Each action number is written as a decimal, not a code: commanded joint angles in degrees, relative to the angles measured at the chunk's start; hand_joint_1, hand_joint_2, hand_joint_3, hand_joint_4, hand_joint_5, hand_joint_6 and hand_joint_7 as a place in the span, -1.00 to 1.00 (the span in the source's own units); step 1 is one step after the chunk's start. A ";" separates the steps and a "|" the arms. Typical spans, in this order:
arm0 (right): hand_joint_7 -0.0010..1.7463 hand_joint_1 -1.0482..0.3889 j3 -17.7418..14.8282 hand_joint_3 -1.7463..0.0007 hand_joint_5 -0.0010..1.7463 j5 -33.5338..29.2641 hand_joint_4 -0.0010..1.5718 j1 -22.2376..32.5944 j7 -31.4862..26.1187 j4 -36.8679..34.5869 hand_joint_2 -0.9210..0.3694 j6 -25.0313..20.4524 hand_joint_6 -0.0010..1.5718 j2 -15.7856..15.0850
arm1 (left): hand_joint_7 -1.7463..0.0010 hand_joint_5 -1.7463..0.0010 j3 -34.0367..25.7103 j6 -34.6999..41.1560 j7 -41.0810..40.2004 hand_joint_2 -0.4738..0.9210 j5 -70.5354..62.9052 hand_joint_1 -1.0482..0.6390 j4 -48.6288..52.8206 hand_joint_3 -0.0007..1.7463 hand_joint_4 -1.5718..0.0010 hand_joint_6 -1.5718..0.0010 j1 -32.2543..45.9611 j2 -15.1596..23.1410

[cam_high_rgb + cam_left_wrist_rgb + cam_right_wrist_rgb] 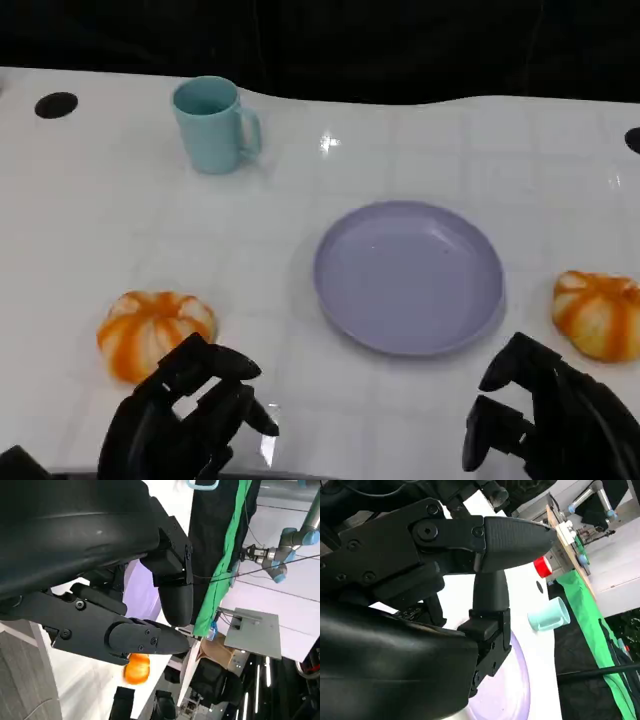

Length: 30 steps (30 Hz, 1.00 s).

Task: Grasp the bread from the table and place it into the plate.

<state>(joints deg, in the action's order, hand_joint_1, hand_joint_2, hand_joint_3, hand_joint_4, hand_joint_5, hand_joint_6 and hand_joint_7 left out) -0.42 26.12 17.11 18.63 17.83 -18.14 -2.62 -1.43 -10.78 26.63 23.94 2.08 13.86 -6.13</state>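
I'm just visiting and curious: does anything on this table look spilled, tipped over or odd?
Nothing stands out. The teal mug stands upright, the purple plate lies flat and bare, and two orange-and-white breads sit on the table either side of it.

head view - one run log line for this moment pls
left hand: nearly closed, near left bread | right hand: nearly closed, near right bread | plate: empty
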 commanded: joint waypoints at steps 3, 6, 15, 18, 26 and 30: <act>1.00 -0.28 -0.62 0.44 1.00 0.64 -0.03 -0.46 0.29 0.09 -1.00 -0.13 -0.40 -0.61 | -0.50 -0.98 -0.30 1.02 -0.49 1.00 0.53 -0.41 -1.27 -0.69 0.27 0.28 -0.02 0.69; 0.99 -0.28 -0.69 0.44 1.00 0.85 -0.03 -0.36 0.21 0.18 -1.00 -0.29 -0.40 -0.52 | -0.42 -0.91 -0.18 -0.43 -0.64 1.00 -0.80 -0.41 -1.31 -0.70 0.29 0.29 0.06 0.80; 1.00 -0.27 -0.43 0.42 1.00 0.28 -0.06 -0.27 0.32 0.02 -1.00 0.48 -0.42 -0.47 | 0.80 -0.08 -0.36 -7.70 -1.69 1.00 -7.79 -0.41 0.07 -0.75 0.27 0.05 -1.19 3.17; 1.00 -0.28 -0.53 0.42 1.00 0.53 -0.04 -0.44 0.20 -0.13 -1.00 0.18 -0.40 -0.31 | 0.93 0.11 -0.56 -9.04 -3.03 1.00 -10.14 -0.40 -0.14 -0.80 0.30 0.08 -1.49 3.97; 1.00 -0.27 -0.40 0.43 1.00 0.44 -0.04 -0.23 -0.28 0.33 -1.00 -0.16 -0.40 -0.19 | 1.00 0.34 -0.05 -12.02 -6.30 1.00 -17.19 -0.31 -1.92 -0.85 0.39 0.25 -1.55 6.50; 1.00 -0.26 -0.21 0.42 1.00 -0.05 -0.06 -0.11 -0.17 0.42 -1.00 0.14 -0.42 -0.48 | 1.00 0.42 0.14 -11.74 -8.77 1.00 -22.82 -0.27 -4.93 -0.87 0.48 0.35 -1.10 9.01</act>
<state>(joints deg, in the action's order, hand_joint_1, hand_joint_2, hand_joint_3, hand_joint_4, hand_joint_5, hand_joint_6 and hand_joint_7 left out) -0.40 26.10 16.88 18.56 17.82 -18.15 -2.57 -1.15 -21.97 19.83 4.10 -0.65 12.32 0.74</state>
